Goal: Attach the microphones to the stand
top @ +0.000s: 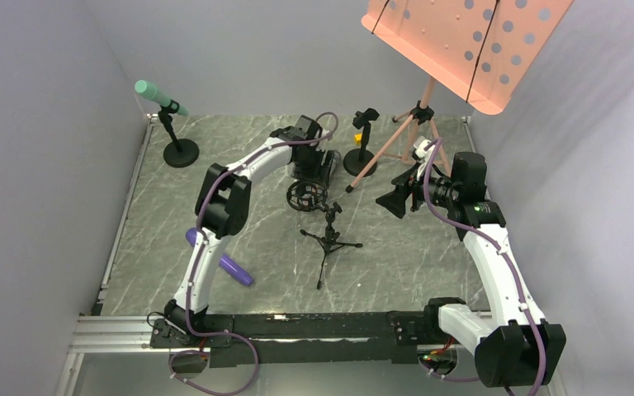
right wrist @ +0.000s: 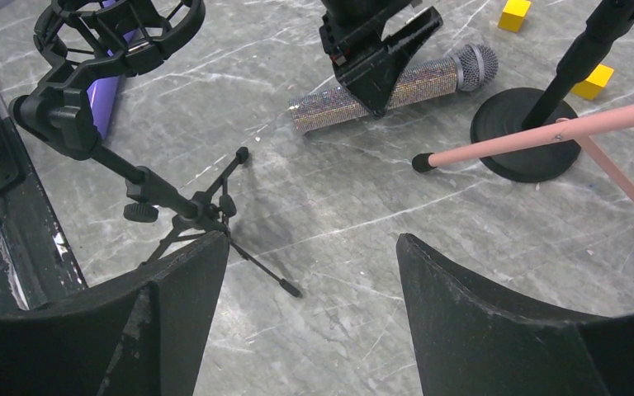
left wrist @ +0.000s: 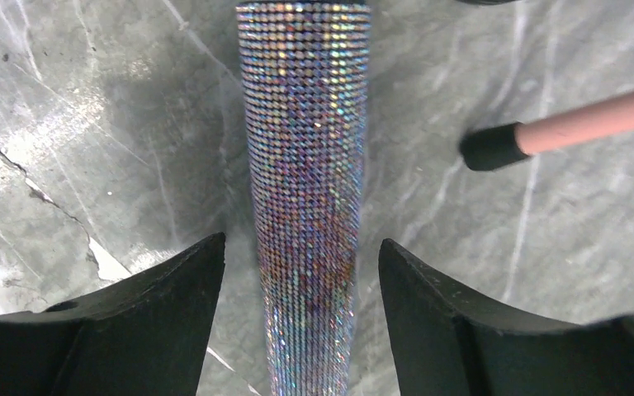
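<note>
The glittery microphone (left wrist: 307, 165) lies flat on the marble table, its silver mesh head (right wrist: 475, 66) pointing right in the right wrist view. My left gripper (left wrist: 301, 256) straddles its handle from above, open, with a gap on each side of the handle. A teal-green microphone (top: 155, 96) sits in a round-base stand (top: 180, 151) at the back left. A purple microphone (top: 229, 266) lies on the table near the left arm. A small tripod stand (top: 328, 231) with an empty shock-mount ring (right wrist: 115, 33) is in the middle. My right gripper (right wrist: 312, 256) hovers open and empty.
A second round-base stand (right wrist: 528, 136) with an empty clip (top: 366, 118) is to the right of the glittery microphone. A pink music stand (top: 462, 41) has a leg tip (left wrist: 491, 147) just right of my left gripper. Two yellow cubes (right wrist: 513, 14) lie near the base. Grey walls enclose the table.
</note>
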`<state>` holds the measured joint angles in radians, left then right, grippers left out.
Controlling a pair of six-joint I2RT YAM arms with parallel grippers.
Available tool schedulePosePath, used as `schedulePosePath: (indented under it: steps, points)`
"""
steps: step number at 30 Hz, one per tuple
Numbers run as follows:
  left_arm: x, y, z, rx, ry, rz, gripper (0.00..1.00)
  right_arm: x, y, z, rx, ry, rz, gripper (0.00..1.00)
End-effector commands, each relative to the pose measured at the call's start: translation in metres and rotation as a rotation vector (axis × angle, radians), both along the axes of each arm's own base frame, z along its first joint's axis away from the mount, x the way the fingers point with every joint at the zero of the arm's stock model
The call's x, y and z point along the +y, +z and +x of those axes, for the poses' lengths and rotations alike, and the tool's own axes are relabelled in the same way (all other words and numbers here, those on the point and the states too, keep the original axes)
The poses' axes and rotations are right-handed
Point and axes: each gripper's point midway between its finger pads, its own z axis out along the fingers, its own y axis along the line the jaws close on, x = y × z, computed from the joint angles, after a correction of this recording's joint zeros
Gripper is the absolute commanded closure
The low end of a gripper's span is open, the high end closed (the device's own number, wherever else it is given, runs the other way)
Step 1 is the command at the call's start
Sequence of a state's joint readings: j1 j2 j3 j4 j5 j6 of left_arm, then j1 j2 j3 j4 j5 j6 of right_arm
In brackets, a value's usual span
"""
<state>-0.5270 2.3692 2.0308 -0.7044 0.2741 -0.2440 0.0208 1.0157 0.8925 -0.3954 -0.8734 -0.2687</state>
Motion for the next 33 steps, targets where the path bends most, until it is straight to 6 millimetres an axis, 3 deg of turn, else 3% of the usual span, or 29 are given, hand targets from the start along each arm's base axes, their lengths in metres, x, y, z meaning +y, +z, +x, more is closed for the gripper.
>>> schedulePosePath:
  steps: [1,3,9,14,17,20,23,28,32,33]
  points:
    - [0.011,-0.008,0.006,-0.036,0.020,0.137,0.29,0.000,0.007,0.005,-0.034,0.007,0.000,0.20]
    - [0.011,-0.012,0.005,-0.042,0.012,0.162,0.30,0.000,0.006,0.005,-0.031,0.006,-0.001,0.20]
    - [0.033,-0.023,0.003,-0.070,0.010,0.272,0.49,-0.002,0.003,0.007,-0.026,-0.001,-0.006,0.20]
    - [0.057,-0.010,0.008,-0.123,0.016,0.322,0.85,-0.004,0.000,0.009,-0.015,-0.005,-0.010,0.20]
    - [0.083,0.017,0.017,-0.172,0.082,0.281,0.94,-0.003,-0.004,0.007,-0.005,0.012,-0.012,0.20]
    - [0.111,0.060,0.028,-0.267,0.155,0.182,0.96,0.002,-0.010,0.001,0.025,0.065,-0.004,0.14]
    - [0.131,0.104,0.022,-0.376,0.173,0.079,0.96,0.008,-0.011,-0.006,0.046,0.132,0.012,0.13]
    - [0.152,0.163,-0.006,-0.522,0.181,-0.024,0.97,0.012,-0.012,-0.017,0.022,0.198,0.018,0.13]
    - [0.162,0.187,-0.043,-0.619,0.202,-0.094,0.97,0.011,-0.011,-0.019,-0.017,0.212,-0.013,0.12]
    - [0.162,0.204,-0.055,-0.668,0.202,-0.136,0.97,0.010,-0.011,-0.019,-0.029,0.208,-0.022,0.12]
